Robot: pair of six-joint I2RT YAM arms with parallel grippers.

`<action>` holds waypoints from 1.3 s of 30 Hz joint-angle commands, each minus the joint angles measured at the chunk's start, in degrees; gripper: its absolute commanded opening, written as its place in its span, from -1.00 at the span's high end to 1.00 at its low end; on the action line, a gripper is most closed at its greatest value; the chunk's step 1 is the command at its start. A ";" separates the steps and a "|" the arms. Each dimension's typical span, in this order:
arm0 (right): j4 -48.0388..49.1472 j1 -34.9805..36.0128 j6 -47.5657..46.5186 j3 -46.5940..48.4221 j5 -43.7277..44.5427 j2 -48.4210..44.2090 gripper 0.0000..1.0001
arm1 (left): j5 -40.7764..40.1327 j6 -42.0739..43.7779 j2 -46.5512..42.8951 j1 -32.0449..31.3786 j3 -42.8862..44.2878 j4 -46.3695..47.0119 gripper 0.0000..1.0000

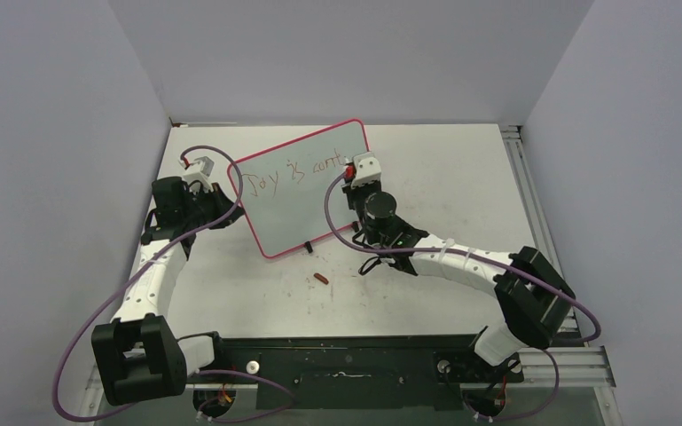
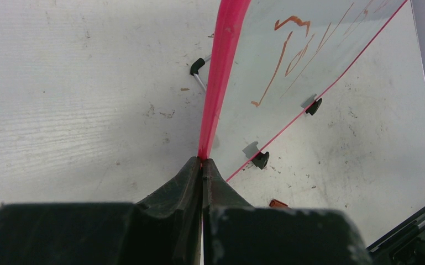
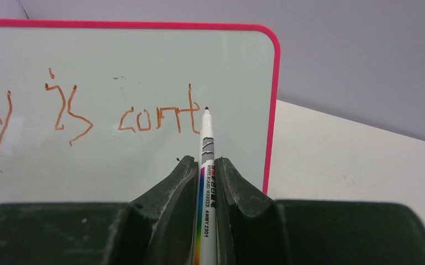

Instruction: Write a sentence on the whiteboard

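Nearest, a small reddish-brown cap lies on the white tabletop, at six o'clock of the board and clear of it. The left gripper is clenched on the nine o'clock edge of the pink-framed rectangular whiteboard, mid-table. The right gripper grasps a white marker, tip by the reddish-brown handwritten sentence. It reads "Joy is cont", so probably past halfway, with little room towards three o'clock.

The left arm and right arm have white link shells and bulky black joint housings, each trailed by a purple cable. Behind the left gripper and right gripper sits a white block, perhaps a camera; their fingers are scuffed black wedges.
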 commanded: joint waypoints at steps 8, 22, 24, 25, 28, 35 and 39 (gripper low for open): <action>1.80 -5.07 3.81 -1.60 -10.23 -4.21 0.89 | 0.69 0.49 -1.56 -0.28 1.86 1.72 1.00; 2.18 -7.22 5.81 0.36 -14.71 -0.94 0.89 | 0.58 0.58 -1.49 -0.31 1.88 1.72 1.00; 2.20 -7.35 5.96 0.72 -14.59 -0.46 0.89 | 0.58 0.58 -1.49 -0.25 1.88 1.73 1.00; 2.20 -7.35 6.00 0.84 -14.48 -0.25 0.89 | 0.58 0.58 -1.50 -0.29 1.88 1.72 1.00; 2.26 -7.37 6.03 1.04 -14.18 0.33 0.89 | 0.58 0.58 -1.39 -0.28 1.88 1.72 1.00; 2.61 -7.63 5.71 1.86 -13.31 1.75 0.89 | 0.66 0.58 -1.31 -0.28 1.88 1.70 1.00; 2.78 -7.65 5.75 2.35 -13.31 2.56 0.89 | 0.59 0.59 -1.28 -0.28 1.87 1.63 1.00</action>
